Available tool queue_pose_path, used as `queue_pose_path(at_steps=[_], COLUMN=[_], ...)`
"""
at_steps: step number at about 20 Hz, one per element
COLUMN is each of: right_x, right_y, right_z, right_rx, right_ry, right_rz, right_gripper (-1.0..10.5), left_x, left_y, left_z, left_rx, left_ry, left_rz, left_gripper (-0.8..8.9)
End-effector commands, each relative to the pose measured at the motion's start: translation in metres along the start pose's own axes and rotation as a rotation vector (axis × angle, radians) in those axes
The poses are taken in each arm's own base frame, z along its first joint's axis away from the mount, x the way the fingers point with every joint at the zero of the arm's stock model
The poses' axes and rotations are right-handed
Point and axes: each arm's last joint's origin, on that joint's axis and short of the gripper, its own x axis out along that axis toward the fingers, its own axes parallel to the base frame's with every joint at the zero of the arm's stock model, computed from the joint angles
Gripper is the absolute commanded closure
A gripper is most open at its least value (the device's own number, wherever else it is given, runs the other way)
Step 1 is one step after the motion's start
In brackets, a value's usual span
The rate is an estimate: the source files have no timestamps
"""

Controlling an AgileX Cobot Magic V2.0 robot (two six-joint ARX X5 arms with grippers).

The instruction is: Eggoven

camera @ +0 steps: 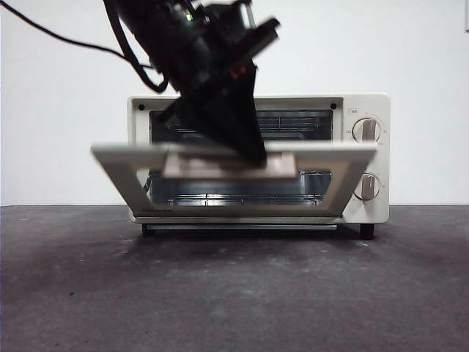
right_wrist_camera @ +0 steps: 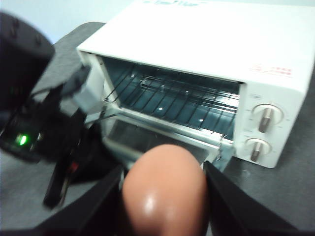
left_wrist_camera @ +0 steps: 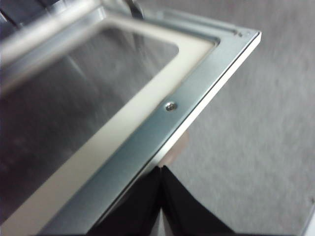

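Front view, left tool (camera: 253, 155) on oven (camera: 366, 103) door (camera: 117, 158), right tool (right_wrist_camera: 162, 196) gripping egg (right_wrist_camera: 165, 191)

The desk (camera: 234, 293) is a dark grey, slightly mottled surface stretching across the front view, meeting a pale wall behind. The only thing standing directly on it is the cream toaster oven (camera: 366, 103), set toward the back of the desk on short dark feet (camera: 366, 231). Its door (camera: 121, 158) hangs partly open out over the desk, above the surface and not touching it. Before the oven the desk shows only its own grey surface.
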Motion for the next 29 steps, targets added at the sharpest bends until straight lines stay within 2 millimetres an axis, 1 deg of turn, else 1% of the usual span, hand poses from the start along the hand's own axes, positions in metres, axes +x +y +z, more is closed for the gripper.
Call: queue_pose_path(at_steps=[1, 4, 7, 10, 14, 17, 19, 21, 23, 25, 27, 29], right_x=[0.002, 0.016, 0.038, 0.065, 0.105, 0.14, 0.163, 0.187, 0.209, 0.225, 0.237, 0.242], right_y=[0.002, 0.002, 0.004, 0.005, 0.001, -0.004, -0.009, -0.012, -0.014, -0.02, -0.027, -0.032], right_z=[0.005, 0.005, 0.005, 0.004, -0.001, -0.006, -0.011, -0.02, -0.03, -0.04, -0.046, -0.047], right_rx=[-0.008, -0.006, -0.009, -0.009, 0.018, 0.049, 0.083, 0.087, 0.088, 0.093, 0.097, 0.102], right_ry=[-0.017, 0.017, 0.055, 0.077, 0.137, 0.141, 0.152, 0.158, 0.164, 0.177, 0.17, 0.15], right_rz=[0.0, -0.015, -0.024, -0.033, -0.009, 0.0, 0.016, 0.027, 0.021, 0.005, -0.022, -0.038], right_gripper=[9.4, 9.4, 9.4, 9.4, 9.4, 9.4, 9.4, 9.4, 9.4, 9.4, 9.4, 9.4], left_x=[0.0, -0.01, -0.032, -0.066, -0.122, -0.156, -0.171, -0.179, -0.182, -0.182, -0.182, -0.18], left_y=[-0.014, -0.023, -0.026, -0.019, -0.001, 0.014, 0.021, 0.026, 0.028, 0.029, 0.029, 0.027], left_z=[0.004, 0.004, 0.007, 0.008, 0.003, -0.013, -0.029, -0.049, -0.068, -0.085, -0.1, -0.112], left_rx=[0.035, 0.037, 0.044, 0.021, -0.028, -0.082, -0.116, -0.149, -0.176, -0.201, -0.224, -0.24], left_ry=[-0.008, -0.009, -0.059, -0.115, -0.24, -0.289, -0.317, -0.331, -0.335, -0.332, -0.332, -0.332], left_rz=[-0.013, -0.026, -0.025, 0.007, 0.084, 0.159, 0.197, 0.202, 0.203, 0.22, 0.233, 0.236], left_gripper=[8.06, 8.06, 8.06, 8.06, 8.06, 8.06, 8.06, 8.06, 8.06, 8.07, 8.07, 8.07])
